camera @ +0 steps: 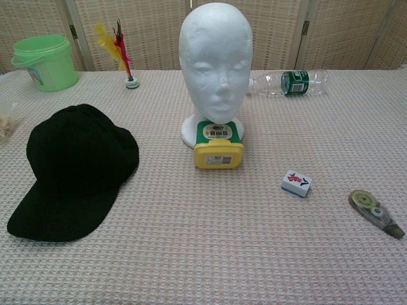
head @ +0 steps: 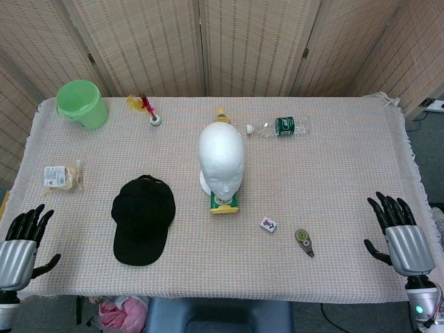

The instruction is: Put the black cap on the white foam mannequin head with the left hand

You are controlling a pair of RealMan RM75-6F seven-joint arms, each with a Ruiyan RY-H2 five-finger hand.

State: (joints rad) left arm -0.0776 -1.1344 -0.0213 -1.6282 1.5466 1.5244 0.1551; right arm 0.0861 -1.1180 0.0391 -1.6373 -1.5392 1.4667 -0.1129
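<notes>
The black cap [head: 142, 220] [camera: 75, 170] lies flat on the woven tablecloth, left of centre, brim toward the front edge. The white foam mannequin head [head: 221, 160] [camera: 215, 70] stands upright at the table's middle, bare, facing the front. My left hand [head: 21, 244] hovers at the front left corner with fingers spread and nothing in it, well left of the cap. At the front right corner my right hand [head: 399, 232] is also spread and empty. Neither hand shows in the chest view.
A yellow container [head: 225, 202] [camera: 219, 147] lies against the mannequin's base. A green bucket [head: 82, 103], a feather shuttlecock [head: 148, 109], a water bottle [head: 277, 127], a snack bag [head: 61, 176], a mahjong tile [head: 268, 224] and a tape dispenser [head: 304, 241] are scattered around.
</notes>
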